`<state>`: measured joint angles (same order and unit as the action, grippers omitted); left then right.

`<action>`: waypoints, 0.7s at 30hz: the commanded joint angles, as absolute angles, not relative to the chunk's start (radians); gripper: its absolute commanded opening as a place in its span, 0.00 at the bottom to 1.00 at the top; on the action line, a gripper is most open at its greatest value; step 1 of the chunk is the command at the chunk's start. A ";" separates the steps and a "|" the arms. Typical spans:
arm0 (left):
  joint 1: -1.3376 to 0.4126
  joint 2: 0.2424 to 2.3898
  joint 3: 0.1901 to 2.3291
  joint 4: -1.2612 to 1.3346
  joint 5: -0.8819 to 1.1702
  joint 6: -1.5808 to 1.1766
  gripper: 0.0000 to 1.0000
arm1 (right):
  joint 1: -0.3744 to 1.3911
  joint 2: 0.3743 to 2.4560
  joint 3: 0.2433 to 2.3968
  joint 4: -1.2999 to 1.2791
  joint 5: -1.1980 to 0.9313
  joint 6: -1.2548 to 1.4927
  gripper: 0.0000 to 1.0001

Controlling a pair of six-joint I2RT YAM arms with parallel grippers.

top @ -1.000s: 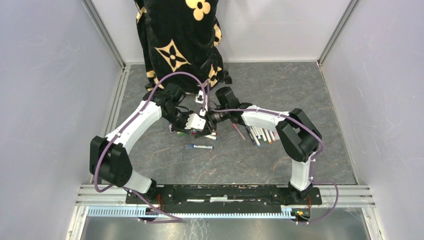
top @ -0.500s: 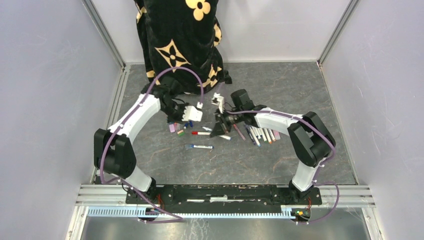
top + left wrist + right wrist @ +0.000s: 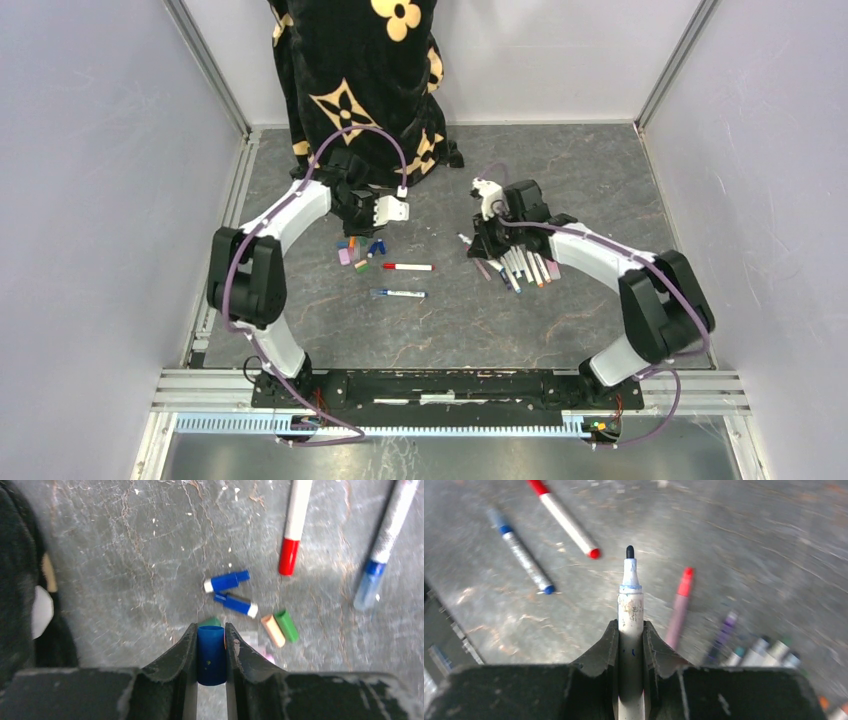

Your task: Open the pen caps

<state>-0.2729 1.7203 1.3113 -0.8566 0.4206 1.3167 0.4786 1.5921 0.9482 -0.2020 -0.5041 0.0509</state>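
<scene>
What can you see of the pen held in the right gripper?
The pen has a thin white barrel, scuffed and smudged blue, a pale blue ring, a tapered neck and a small dark tip. No cap is on this end. The right gripper's fingers clamp the barrel from both sides, and it points straight out from them; nothing else touches it.

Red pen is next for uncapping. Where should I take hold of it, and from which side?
Grip the red pen on its white barrel, coming straight down from above, fingers across its width. It lies flat on the table, touching nothing else, and that leaves the red cap free.
</scene>
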 commanded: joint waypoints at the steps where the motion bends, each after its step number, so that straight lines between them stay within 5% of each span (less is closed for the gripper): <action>1: -0.289 1.808 1.338 -0.724 0.476 1.115 0.02 | 0.434 1.480 0.832 -0.097 -0.222 0.139 0.06; 3: -0.296 1.831 1.344 -0.696 0.472 1.073 0.04 | 0.428 1.459 0.795 -0.073 -0.154 0.163 0.13; 15: -0.319 1.892 1.342 -0.639 0.405 0.985 0.25 | 0.423 1.423 0.652 0.072 0.114 0.215 0.12; 21: -0.318 1.870 1.363 -0.671 0.427 0.973 0.44 | 0.425 1.434 0.625 0.091 0.130 0.200 0.31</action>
